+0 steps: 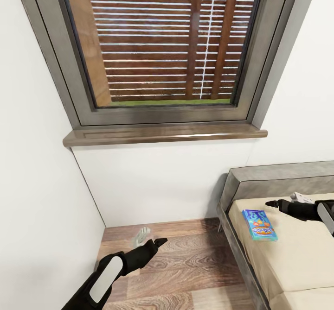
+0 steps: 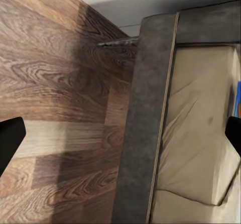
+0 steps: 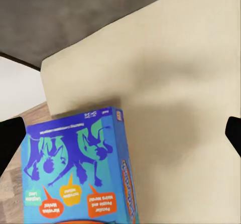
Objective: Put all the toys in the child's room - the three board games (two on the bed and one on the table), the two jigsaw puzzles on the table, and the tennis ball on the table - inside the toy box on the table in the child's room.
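Fetching blue board game (image 1: 260, 224) off bed (image 1: 297, 249); R gripper (image 1: 270, 203) spread, empty, beside it. Next: descend, straddle box edge, pinch.

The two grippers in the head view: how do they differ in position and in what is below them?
The left gripper hangs over the wood-plank floor, away from the bed, while the right gripper reaches over the beige mattress. The blue board game lies on the mattress close to the right gripper, whereas no toy lies near the left gripper. Both grippers are black, open and hold nothing.
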Robot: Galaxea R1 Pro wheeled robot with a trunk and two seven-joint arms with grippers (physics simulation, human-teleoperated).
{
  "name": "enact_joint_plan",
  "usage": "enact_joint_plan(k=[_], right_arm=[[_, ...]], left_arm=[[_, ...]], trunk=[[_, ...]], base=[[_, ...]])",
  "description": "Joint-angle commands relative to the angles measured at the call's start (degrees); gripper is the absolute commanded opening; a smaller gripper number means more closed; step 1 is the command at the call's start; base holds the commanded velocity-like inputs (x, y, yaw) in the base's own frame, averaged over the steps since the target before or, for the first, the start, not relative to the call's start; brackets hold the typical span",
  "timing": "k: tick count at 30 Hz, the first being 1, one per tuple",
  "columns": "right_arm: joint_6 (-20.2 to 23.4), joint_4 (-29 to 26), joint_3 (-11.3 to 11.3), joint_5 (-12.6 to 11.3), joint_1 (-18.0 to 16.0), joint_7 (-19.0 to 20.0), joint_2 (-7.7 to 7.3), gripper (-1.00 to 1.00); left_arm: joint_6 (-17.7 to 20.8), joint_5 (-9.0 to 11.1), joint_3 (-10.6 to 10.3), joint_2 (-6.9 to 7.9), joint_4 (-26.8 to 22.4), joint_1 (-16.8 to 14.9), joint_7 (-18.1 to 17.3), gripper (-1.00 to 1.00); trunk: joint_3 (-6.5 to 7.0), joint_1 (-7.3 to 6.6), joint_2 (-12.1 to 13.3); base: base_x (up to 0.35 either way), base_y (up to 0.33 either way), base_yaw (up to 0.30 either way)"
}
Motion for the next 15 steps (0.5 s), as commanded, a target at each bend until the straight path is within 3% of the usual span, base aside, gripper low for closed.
enact_joint_plan(k=[1,2,5,11,15], right_arm=[[-0.14,-0.61,-1.45,-0.14,0.32,0.30,-0.07,1.00],[-0.57,-1.16,-2.78,-0.14,0.69,0.50,-0.13,1.00],[0.09,-0.51,-3.33,0.28,0.04,0.63,0.53,1.00],[2.06,1.42,-3.30,0.18,-0.53,0.61,2.48,1.00],[3.34,2.71,-3.30,0.18,-0.53,0.61,2.62,1.00]], left_arm=[[0.22,0.20,-0.18,-0.02,0.01,-0.04,-0.74,1.00],[0.22,0.24,-0.34,-0.03,0.01,-0.05,-1.33,1.00],[0.07,0.74,0.32,0.63,0.32,-0.71,-1.83,1.00],[0.06,0.75,2.25,1.31,-0.22,-0.96,-1.87,1.00],[0.06,0.75,3.54,1.31,-0.22,-0.96,-1.87,1.00]], trunk=[[-0.05,-0.01,-0.02],[-0.05,-0.01,-0.02],[-0.05,-0.01,-0.02],[-0.05,-0.01,-0.02],[-0.05,-0.01,-0.02]], base=[[0.000,0.000,0.000],[0.000,0.000,0.000],[0.000,0.000,0.000],[0.000,0.000,0.000],[0.000,0.000,0.000]])
